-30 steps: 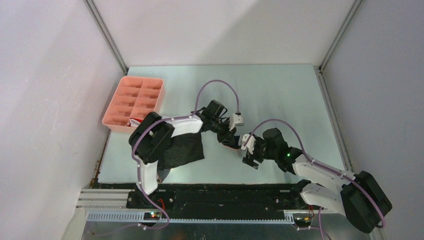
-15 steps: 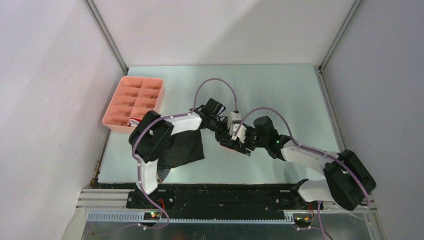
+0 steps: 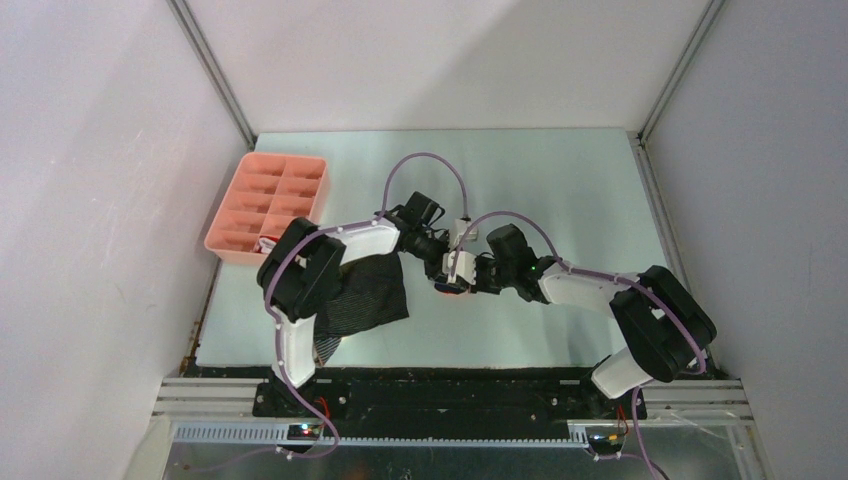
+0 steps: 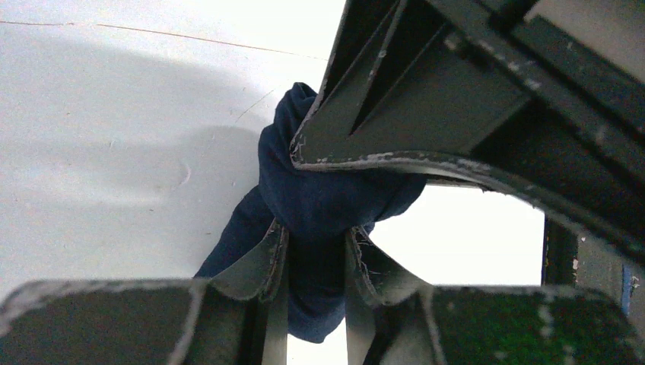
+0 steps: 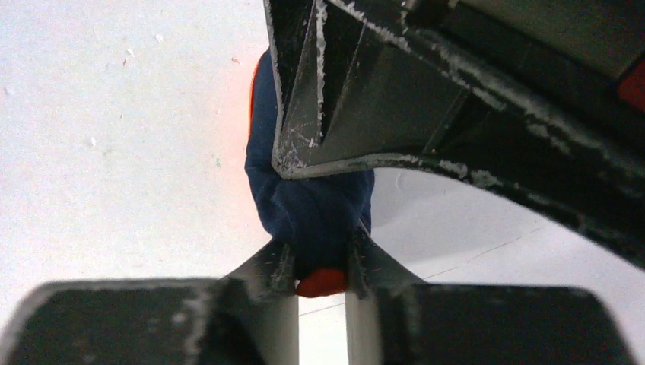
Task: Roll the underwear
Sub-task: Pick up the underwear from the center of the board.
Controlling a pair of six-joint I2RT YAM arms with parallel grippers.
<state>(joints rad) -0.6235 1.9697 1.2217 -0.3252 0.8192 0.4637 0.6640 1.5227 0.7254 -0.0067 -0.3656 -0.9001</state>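
you had both arms meeting over the middle of the table (image 3: 560, 190), with the navy underwear (image 4: 319, 198) bunched into a small bundle between them. the left gripper (image 4: 316, 247) was pinching that bundle: its two fingers were closed in on a fold of the dark blue cloth, which bulged out above the tips and hung a little below them. the right gripper (image 5: 323, 262) was also clamped on the same piece from the opposite side, its fingers squeezed onto the blue cloth with a bit of the orange band (image 5: 322, 283) caught right between the tips. in each wrist view the other arm's dark gripper crowded in from above and lay against the bundle. whether the bundle rested on the table or hung just off it, you could not tell.

the grey striped underwear (image 3: 370, 300) lay spread flat on the table near the front edge, partly hidden under the left arm and just beside the bundle. the pink tray (image 3: 286, 156) sat at the far left edge, well apart from the grippers, with something red and white in a near compartment, too small to make out.
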